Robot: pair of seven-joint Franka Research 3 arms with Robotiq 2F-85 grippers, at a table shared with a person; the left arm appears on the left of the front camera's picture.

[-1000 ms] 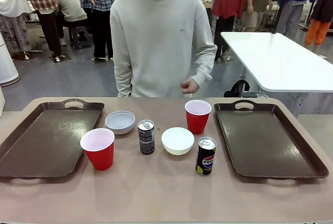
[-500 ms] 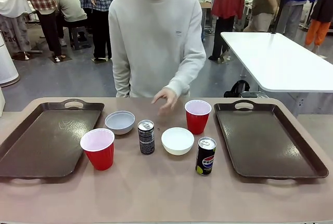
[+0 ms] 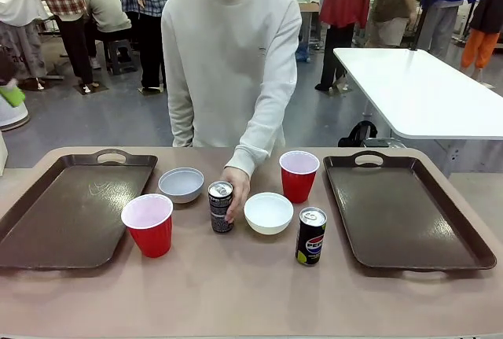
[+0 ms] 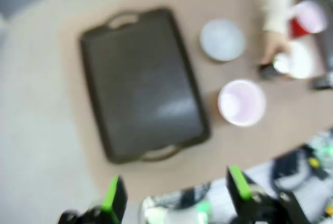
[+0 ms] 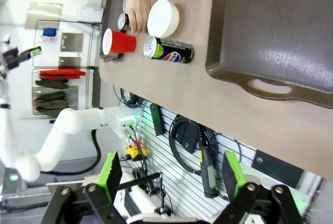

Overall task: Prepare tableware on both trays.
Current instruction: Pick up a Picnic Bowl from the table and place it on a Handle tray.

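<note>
- Left gripper (image 4: 177,193): the jaws stand wide apart, high above the table (image 4: 62,146). This wrist view is blurred.
- The left tray (image 4: 140,83) lies flat well ahead of those jaws, apart from both fingers. The near cup (image 4: 242,102) stands just beside the tray's long edge, above the right-hand finger in that view.
- Right gripper (image 5: 171,174): the jaws stand wide apart, out past the table's near edge and well apart from every piece.
- The right tray (image 5: 281,31) lies ahead of those jaws, toward the upper right of that wrist view, with one end handle nearest them. The Pepsi can (image 5: 169,50) stands on the table beside the tray, straight ahead of the gap between the fingers but far from it.
- In the front view the two trays lie at the table's left and right ends, and all six pieces stand upright on the table between them.
- The near cup is next to the left tray's inner edge, and the far bowl (image 3: 181,184) sits just behind it.
- The plain can (image 3: 220,207) stands in the middle. A person's hand (image 3: 236,189) curls round its right side, touching it.
- The near bowl (image 3: 268,212) sits just right of that can and hand. The far cup (image 3: 299,175) stands behind the bowl. The Pepsi can stands in front of it to the right, near the right tray.
</note>
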